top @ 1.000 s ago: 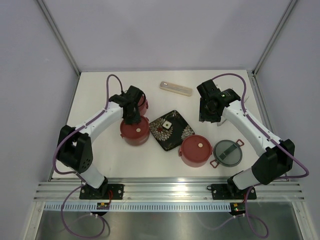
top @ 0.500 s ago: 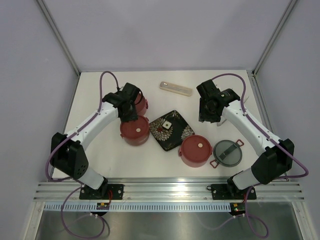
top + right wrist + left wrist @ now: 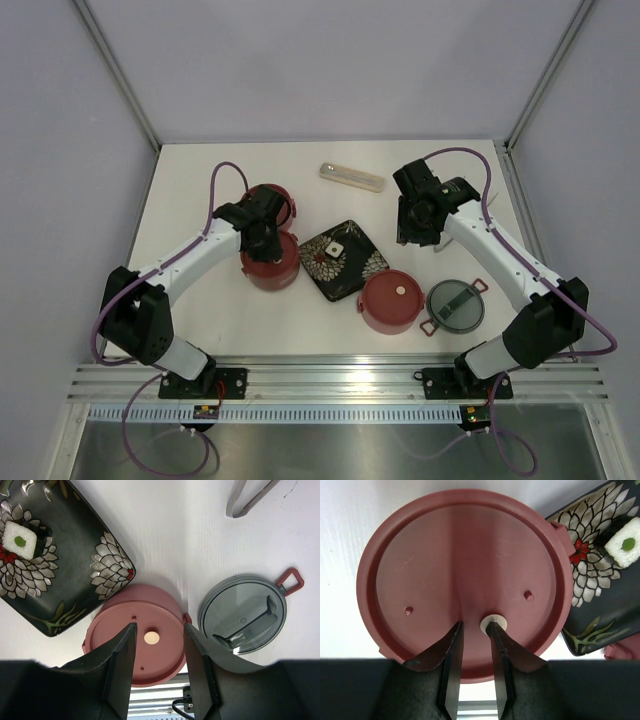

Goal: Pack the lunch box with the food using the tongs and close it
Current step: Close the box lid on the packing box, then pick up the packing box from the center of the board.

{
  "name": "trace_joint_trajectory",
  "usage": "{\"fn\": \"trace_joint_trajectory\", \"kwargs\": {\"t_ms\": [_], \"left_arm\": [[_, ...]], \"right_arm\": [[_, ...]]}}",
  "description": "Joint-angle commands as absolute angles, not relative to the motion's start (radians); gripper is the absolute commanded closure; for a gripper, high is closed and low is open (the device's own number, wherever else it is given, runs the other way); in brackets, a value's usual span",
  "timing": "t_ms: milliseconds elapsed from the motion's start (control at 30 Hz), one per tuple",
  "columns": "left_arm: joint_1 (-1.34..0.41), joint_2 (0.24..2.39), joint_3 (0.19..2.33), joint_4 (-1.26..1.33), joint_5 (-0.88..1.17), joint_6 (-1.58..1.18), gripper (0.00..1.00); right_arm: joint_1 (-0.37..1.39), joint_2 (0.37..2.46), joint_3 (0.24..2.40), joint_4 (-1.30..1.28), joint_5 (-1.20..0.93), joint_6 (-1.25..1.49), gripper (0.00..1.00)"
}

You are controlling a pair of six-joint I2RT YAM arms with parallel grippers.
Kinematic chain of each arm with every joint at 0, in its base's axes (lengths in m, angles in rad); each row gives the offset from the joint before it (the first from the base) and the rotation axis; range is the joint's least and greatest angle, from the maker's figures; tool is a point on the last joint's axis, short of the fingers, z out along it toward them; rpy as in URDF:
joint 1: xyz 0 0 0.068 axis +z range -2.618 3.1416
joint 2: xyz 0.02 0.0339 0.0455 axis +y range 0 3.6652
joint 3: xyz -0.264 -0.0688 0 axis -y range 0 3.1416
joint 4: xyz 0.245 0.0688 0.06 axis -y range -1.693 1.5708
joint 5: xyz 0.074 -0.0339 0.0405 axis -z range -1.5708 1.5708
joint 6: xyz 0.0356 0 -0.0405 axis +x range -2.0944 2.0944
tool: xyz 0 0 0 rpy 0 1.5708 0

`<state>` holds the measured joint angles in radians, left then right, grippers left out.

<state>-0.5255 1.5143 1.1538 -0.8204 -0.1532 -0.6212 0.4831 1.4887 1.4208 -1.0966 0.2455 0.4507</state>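
My left gripper (image 3: 264, 238) (image 3: 474, 627) hangs just above a dusty-red bowl of the lunch box (image 3: 270, 268), whose flat dark-red lid (image 3: 465, 565) is on. The jaws stand a little apart with nothing between them, and the right fingertip touches the lid's white centre knob (image 3: 493, 622). A second bowl (image 3: 281, 193) stands behind it. A third, lidded bowl (image 3: 391, 300) (image 3: 155, 655) sits near the grey handled top lid (image 3: 455, 305) (image 3: 242, 612). My right gripper (image 3: 420, 218) (image 3: 159, 630) hovers open, high over that bowl. The tongs (image 3: 257, 500) lie on the table. The food is on the black plate.
The black flower-patterned plate (image 3: 350, 275) (image 3: 600, 605) (image 3: 65, 580) lies between the bowls and carries one small white square (image 3: 20, 540). A translucent oblong case (image 3: 351, 176) lies at the back. The aluminium rail (image 3: 340, 380) runs along the near edge.
My left gripper has shifted from the back bowl towards the near lidded bowl, and its jaws have narrowed a little. The right arm has not moved.
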Motion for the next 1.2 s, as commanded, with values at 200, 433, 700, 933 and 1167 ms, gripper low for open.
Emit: {"fn": "trace_joint_trajectory", "kwargs": {"t_ms": [200,433,700,933,1167], "left_arm": [[-0.526,1.482,1.331,-0.963,-0.227,-0.588,0.69],[-0.528,1.453,1.488,-0.994,-0.207,-0.554,0.66],[-0.577,1.506,1.58,-0.963,0.049,-0.564,0.59],[-0.66,1.578,1.536,-0.927,0.17,-0.586,0.53],[-0.632,1.581,1.531,-0.962,0.104,-0.586,0.5]], "right_arm": [[0.476,1.433,1.371,-1.101,0.233,0.482,0.5],[0.477,1.373,1.266,-1.117,0.158,0.54,0.5],[0.471,1.305,1.054,-1.052,0.031,0.67,0.5],[0.4,1.279,1.051,-1.054,0.047,0.64,0.5],[0.399,1.278,1.106,-1.089,0.089,0.604,0.5]]}}
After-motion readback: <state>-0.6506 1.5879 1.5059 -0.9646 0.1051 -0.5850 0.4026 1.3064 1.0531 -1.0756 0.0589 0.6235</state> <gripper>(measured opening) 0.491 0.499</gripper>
